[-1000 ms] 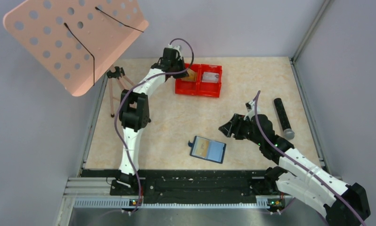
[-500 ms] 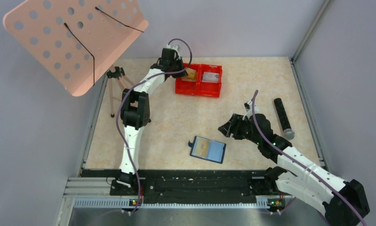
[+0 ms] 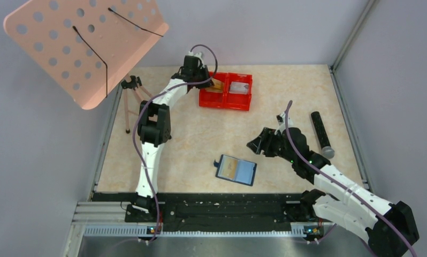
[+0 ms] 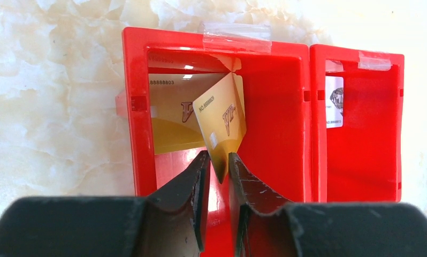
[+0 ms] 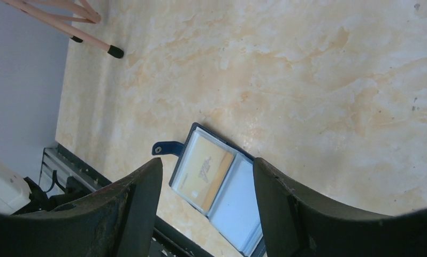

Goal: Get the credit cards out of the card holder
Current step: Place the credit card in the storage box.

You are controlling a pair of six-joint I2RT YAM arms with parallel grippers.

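The card holder (image 3: 236, 169) lies open on the table near the front, a gold credit card (image 5: 203, 166) showing in its left pocket. My right gripper (image 3: 254, 144) hovers open above and to the right of it, and the wrist view frames the card holder (image 5: 216, 182) between the fingers. My left gripper (image 4: 218, 155) is over the left compartment of the red tray (image 4: 139, 134). Its jaws stand slightly apart, open, around the lower corner of a tilted gold card (image 4: 222, 115). Another gold card (image 4: 171, 118) lies beneath it. A pale card (image 4: 334, 107) sits in the right compartment.
A black cylinder (image 3: 321, 133) lies at the right of the table. A pink perforated board (image 3: 85, 43) on a small tripod (image 3: 130, 96) overhangs the back left corner. Grey walls close in the table on three sides.
My left gripper's jaws have parted from shut on the gold card, which now leans in the tray. The right arm has barely moved.
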